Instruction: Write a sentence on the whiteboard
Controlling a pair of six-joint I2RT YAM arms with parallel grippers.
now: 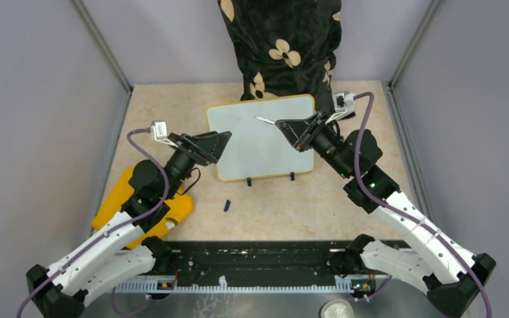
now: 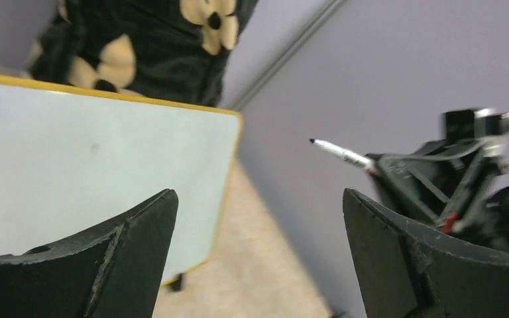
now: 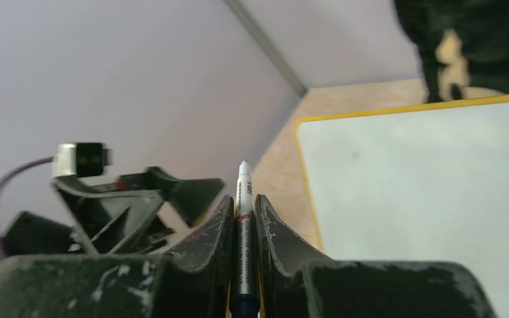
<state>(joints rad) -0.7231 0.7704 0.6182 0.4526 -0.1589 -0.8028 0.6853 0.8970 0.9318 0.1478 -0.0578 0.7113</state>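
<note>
On beige tabletop [image 1: 172, 112]: whiteboard [image 1: 252, 142], yellow cloth [image 1: 116, 205]; grey walls [image 1: 40, 99] around.

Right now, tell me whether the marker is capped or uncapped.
Uncapped: the marker in the right gripper shows a bare dark tip.

Bright even light, soft faint shadows, top view sharp, left wrist view slightly blurred

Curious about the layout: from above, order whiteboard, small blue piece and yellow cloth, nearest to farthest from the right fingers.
1. whiteboard, beneath the right fingers.
2. small blue piece, on the table before the board.
3. yellow cloth, far left.
</note>
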